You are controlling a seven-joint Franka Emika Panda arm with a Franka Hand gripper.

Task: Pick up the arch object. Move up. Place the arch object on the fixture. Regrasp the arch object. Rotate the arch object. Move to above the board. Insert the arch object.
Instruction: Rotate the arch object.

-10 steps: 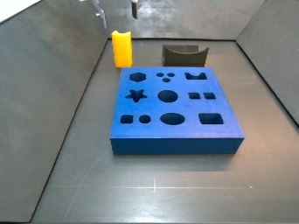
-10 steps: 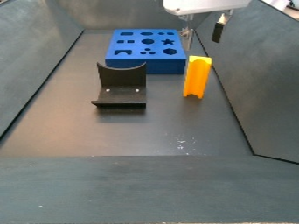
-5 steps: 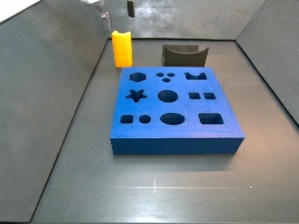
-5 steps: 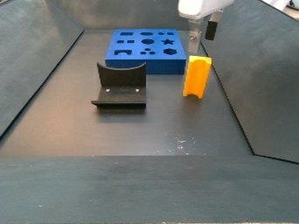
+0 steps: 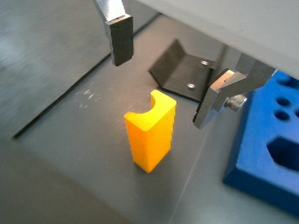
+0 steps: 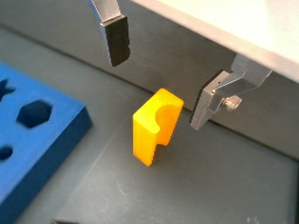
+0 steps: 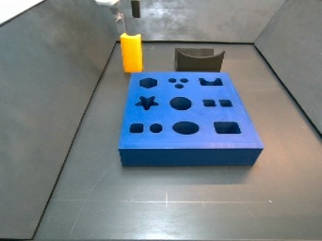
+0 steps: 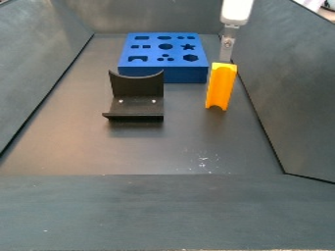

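The arch object (image 7: 131, 52) is a yellow-orange block standing upright on the dark floor near a side wall, its notch (image 5: 149, 104) facing sideways. It also shows beside the board in a side view (image 8: 221, 85). My gripper (image 5: 166, 74) hangs open just above it, with nothing held. In both wrist views one finger (image 6: 115, 42) and its partner (image 6: 207, 101) stand apart on either side of the arch object (image 6: 156, 127), higher than its top. The fixture (image 8: 133, 93) stands apart on the floor, and the blue board (image 7: 186, 118) lies flat.
Grey walls (image 7: 75, 85) rise close beside the arch object and behind the fixture (image 7: 198, 58). The board (image 8: 164, 54) sits a short way from the arch object, and its edge shows in a wrist view (image 5: 263, 131). Open floor (image 8: 157, 167) lies toward the near side.
The gripper has turned about its vertical axis above the arch object, so its body looks narrower in a side view. The arch object, fixture and board have not moved.
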